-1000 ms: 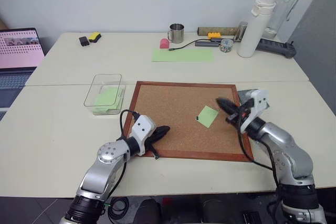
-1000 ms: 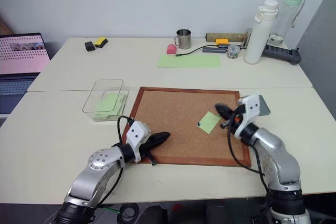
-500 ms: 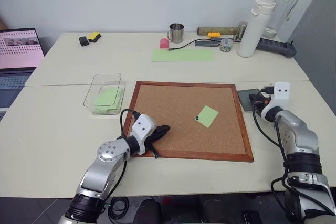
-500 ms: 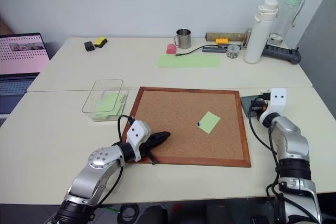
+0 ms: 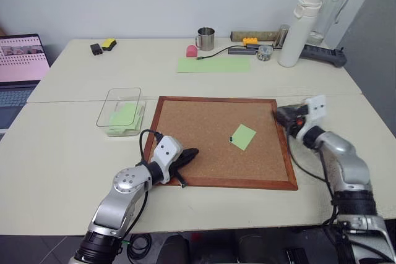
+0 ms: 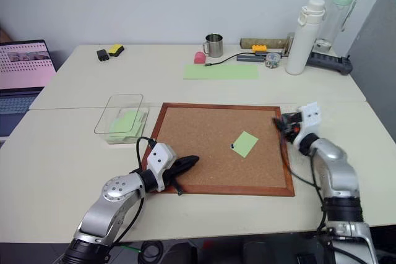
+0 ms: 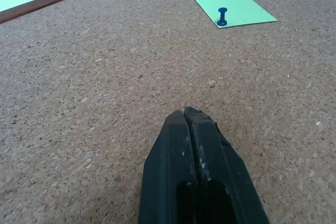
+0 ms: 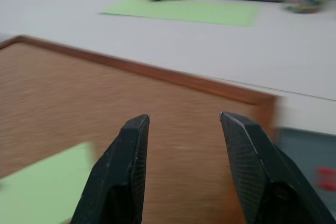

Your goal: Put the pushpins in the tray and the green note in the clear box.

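Observation:
The green note [image 5: 243, 136] lies on the cork board [image 5: 204, 122], with a dark-headed pushpin [image 7: 222, 17] stuck at its corner. Just right of the board's frame sits the dark-grey tray [image 8: 302, 150], and a red pushpin [image 8: 325, 178] lies in it. My right gripper [image 5: 281, 115] hovers open and empty over the board's right edge, pointing toward the note. On the board's near-left part rests my left gripper [image 5: 190, 153], shut with nothing in it. The clear box [image 5: 125, 89] stands left of the board and holds another green note.
A long pale-green sheet [image 5: 213, 65], a metal mug [image 5: 206, 38], a white bottle [image 5: 296, 30] and a power strip [image 5: 325, 55] line the back of the table. A laptop [image 5: 21, 60] sits at the far left.
My right gripper swung from beside the note out to the tray, opened there, and has come back to the board's right edge. The left arm has not moved.

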